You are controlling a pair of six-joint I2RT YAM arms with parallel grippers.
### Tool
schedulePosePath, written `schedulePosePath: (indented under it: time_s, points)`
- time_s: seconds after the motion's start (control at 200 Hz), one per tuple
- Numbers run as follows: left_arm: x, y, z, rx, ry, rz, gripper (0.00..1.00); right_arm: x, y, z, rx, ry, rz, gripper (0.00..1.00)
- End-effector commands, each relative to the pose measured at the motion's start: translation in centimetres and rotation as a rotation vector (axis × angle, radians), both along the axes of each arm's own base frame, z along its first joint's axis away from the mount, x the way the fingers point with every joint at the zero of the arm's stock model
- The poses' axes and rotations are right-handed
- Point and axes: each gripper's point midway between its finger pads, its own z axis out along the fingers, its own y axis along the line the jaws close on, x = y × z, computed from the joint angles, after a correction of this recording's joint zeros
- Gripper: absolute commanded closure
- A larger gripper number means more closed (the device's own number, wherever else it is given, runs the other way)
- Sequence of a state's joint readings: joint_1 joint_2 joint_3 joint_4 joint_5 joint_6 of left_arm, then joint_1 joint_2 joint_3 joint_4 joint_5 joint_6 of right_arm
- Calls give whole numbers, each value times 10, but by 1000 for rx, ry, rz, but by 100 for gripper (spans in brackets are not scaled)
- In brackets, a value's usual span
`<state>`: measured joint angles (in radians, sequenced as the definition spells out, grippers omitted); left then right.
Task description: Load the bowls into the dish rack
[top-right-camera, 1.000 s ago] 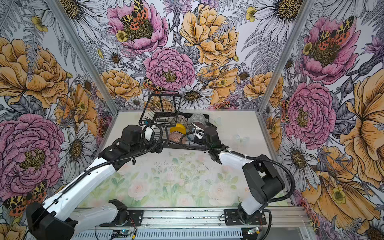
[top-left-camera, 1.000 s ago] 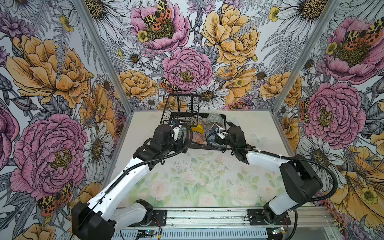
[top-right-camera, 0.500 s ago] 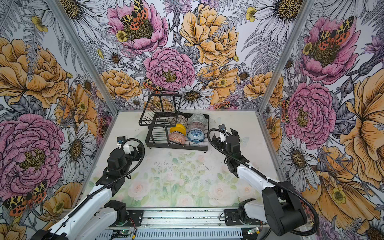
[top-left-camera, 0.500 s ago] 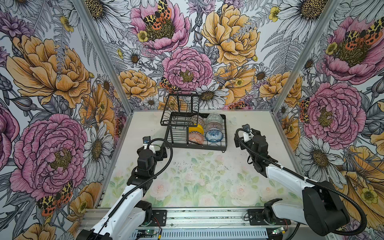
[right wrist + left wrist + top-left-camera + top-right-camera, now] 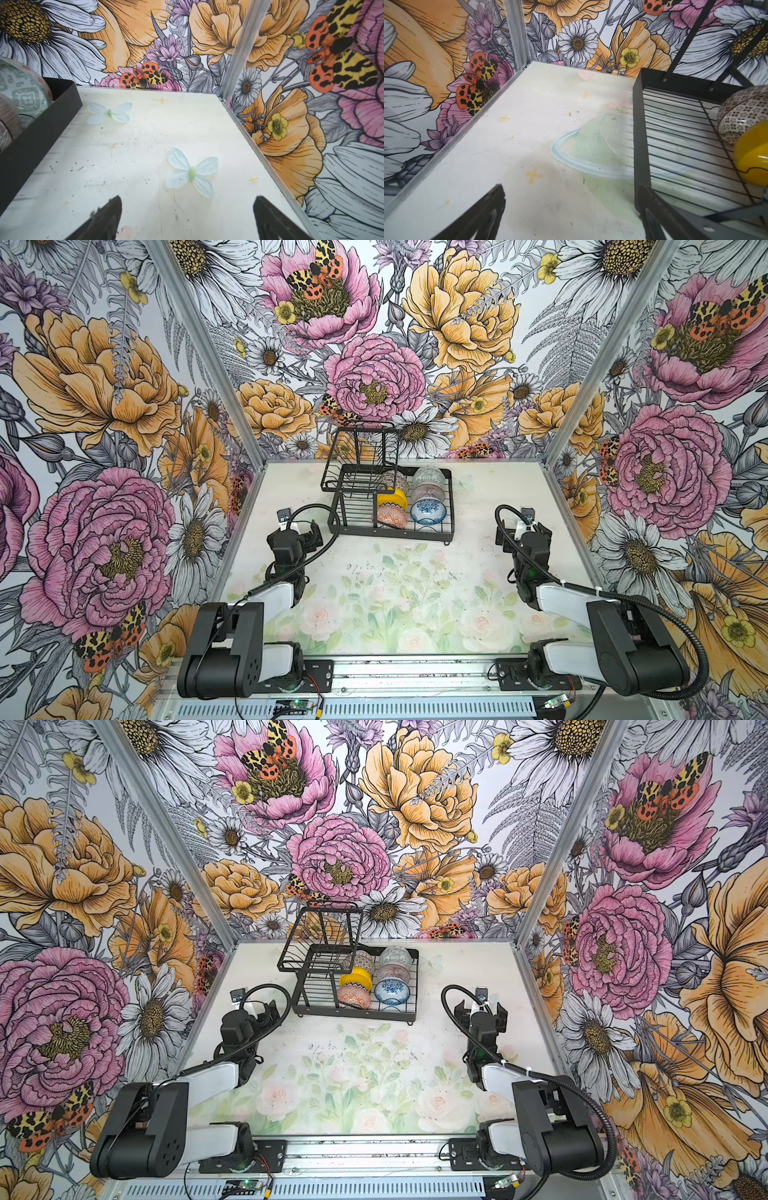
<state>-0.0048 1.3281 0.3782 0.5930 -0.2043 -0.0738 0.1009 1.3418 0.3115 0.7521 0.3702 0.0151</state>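
Grippers nearest: left gripper [image 5: 309, 532] and right gripper [image 5: 525, 533], jaws spread wide, gripping nothing. Hover over the table [image 5: 395, 572], well apart. Beyond and between both sets of jaws, closer to the left pair: dish rack [image 5: 390, 531]. Holds six bowls: orange bowl [image 5: 390, 516] and blue bowl [image 5: 428, 511] nearest the jaws, then yellow bowl [image 5: 392, 498] and pink bowl [image 5: 428, 491], farthest black-white bowl [image 5: 395, 480] and green bowl [image 5: 430, 477].

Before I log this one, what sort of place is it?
Probably a staged robot test cell, not a kitchen: flower-printed walls box in a tabletop, two robot arms sit on a metal rail, and the dish rack holds the bowls.
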Motion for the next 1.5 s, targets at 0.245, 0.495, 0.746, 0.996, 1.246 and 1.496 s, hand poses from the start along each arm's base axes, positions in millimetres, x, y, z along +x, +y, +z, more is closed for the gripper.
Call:
schedulePosePath:
  time_s: [0.245,0.495,0.746,0.996,1.246,1.496]
  points:
    - [-1,23,22,-57,-126,13,1,28,-15,-13,97,-39,-25,1]
    - [-13,31,28,-8,-168,64,1,29,-17,-14,116,-30,-14,0]
    - [18,-3,4,94,-174,7,1,29,-16,-14,116,-30,-13,1]
    - [21,4,-1,60,-118,14,1,29,-17,-12,115,-36,-14,0]
    - [22,3,-1,63,-120,14,1,29,-15,-13,112,-32,-6,0]
    - [22,1,0,73,-120,14,1,29,-14,-13,112,-32,-6,0]
